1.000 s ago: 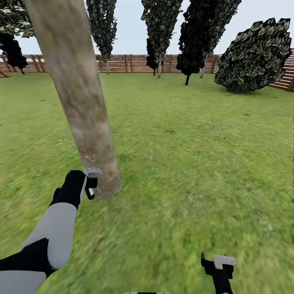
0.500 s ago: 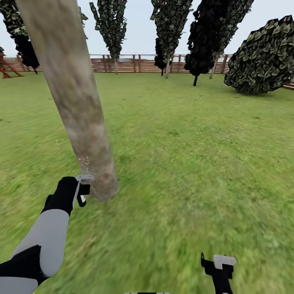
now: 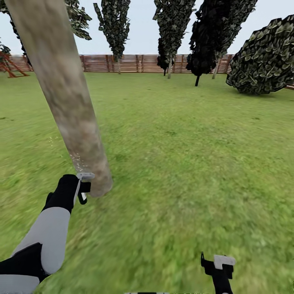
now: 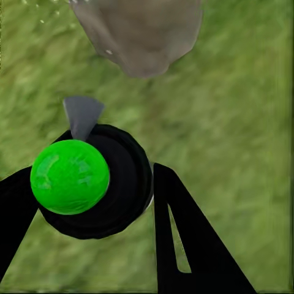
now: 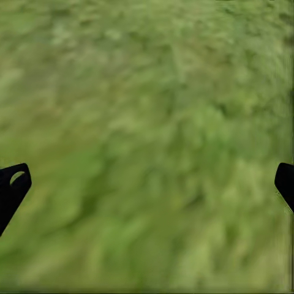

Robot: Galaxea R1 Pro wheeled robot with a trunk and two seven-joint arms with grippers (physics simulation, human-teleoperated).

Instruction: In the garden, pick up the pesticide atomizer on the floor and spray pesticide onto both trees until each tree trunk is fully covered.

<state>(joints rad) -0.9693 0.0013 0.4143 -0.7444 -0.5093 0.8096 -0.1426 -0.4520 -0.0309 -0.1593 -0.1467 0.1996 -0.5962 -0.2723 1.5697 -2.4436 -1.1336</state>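
1. Left hand (image 3: 83,188) low and close to the foot of the tree trunk (image 3: 67,102), clenched around the pesticide atomizer (image 4: 92,180): black fingers (image 4: 187,245) pressed to either side of its round black body in the left wrist view.
2. Atomizer topped with a bright green ball (image 4: 69,176), a grey nozzle (image 4: 81,115) pointing toward the trunk base (image 4: 144,33).
3. In the head view, atomizer mostly hidden behind the left hand; a pale grey piece (image 3: 85,176) visible at the top of the hand, just beside the bark.
4. Pesticide (image 3: 76,161) as tiny pale specks over the lower trunk just above the hand, a few more drifting over the grass to the trunk's left; a few specks also near the trunk base in the left wrist view.
5. Trunk thick, pale grey-brown and mottled, leaning in the picture toward the upper left, rooted in the lawn (image 3: 183,155).
6. Right hand (image 3: 218,263) low at the robot's right, well apart from the trunk, released: fingertips (image 5: 12,184) wide at both edges of the right wrist view, bare grass between them.
7. Far off: brown slatted fence (image 3: 134,63), dark columnar trees (image 3: 173,28) before it, a broad leafy bush (image 3: 265,57) at the right, a reddish wooden frame (image 3: 10,67) at the left edge.
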